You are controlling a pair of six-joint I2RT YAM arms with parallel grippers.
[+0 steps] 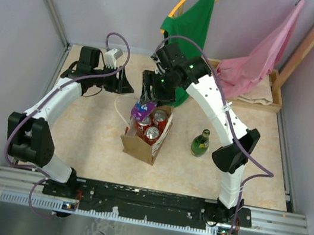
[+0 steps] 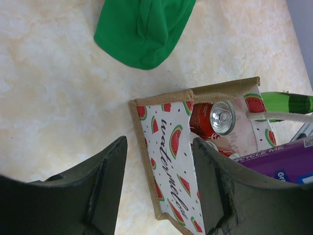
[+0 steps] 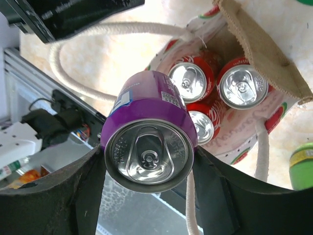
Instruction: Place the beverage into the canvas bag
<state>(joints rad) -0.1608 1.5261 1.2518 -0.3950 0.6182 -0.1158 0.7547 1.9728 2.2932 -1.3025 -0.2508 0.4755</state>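
Three red cans stand inside the canvas bag. The right gripper is clamped on an upright purple can, held at the bag's open mouth beside them. Whether its base has passed the rim cannot be told. The left gripper hangs empty, jaws wide, just beside the bag's wall. A green bottle stands outside, near the bag. Judgement: the purple can is yet to be lowered and released, and the bottle may follow.
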